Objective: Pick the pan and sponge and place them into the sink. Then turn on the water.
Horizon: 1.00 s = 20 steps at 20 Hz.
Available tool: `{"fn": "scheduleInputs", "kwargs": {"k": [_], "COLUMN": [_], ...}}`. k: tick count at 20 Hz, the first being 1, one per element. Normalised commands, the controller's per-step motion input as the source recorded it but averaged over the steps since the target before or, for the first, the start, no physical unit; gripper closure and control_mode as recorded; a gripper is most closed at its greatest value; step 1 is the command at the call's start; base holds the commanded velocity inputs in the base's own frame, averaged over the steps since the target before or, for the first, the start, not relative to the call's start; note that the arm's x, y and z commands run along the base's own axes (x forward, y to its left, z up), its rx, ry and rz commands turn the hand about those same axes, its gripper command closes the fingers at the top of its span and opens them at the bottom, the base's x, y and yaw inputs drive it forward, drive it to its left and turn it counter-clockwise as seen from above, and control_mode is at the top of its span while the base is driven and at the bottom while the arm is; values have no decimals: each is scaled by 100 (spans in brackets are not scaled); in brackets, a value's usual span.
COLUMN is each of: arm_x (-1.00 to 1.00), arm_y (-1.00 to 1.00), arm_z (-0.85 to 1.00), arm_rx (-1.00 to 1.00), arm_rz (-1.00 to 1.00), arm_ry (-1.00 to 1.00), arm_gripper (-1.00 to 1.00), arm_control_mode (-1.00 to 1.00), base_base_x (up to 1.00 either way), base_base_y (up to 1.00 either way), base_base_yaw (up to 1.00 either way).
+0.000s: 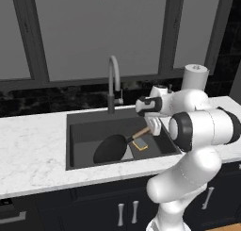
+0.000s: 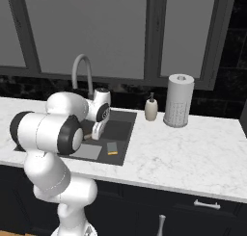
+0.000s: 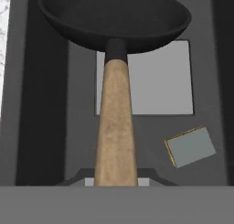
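Note that the fingers [image 1: 151,127] are clamped on the wooden handle of the pan [image 3: 114,17], which extends toward 12 o'clock over the sink [image 1: 77,126]; the sponge [image 3: 190,146] lies at 4 o'clock.

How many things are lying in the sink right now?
1: the sponge on the sink floor; the pan is still held up over the drain plate with its handle in the gripper.

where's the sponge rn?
The sponge lies grey face up on the sink floor, at the right end in the left base view, just right of the drain plate and beside the pan handle.
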Motion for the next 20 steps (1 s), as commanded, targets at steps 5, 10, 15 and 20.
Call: {"fn": "scheduleInputs", "kwargs": {"k": [5,10,15,20], "arm_x": [0,0,0,2], "arm_y": [2,10,34,51], "arm_z": [-6,-2,-18,-24], "arm_rx": [4,2,6,5], "arm_rz": [8,3,0,-1], "arm_ry": [-3,-8,-7,-2], "arm_gripper": [100,100,100,100], "arm_control_mode": [-100,-100,-100,-100], "base_base_x": [0,0,0,0], "base_base_y": [0,0,0,0], "base_base_yaw": [0,0,0,0]}}
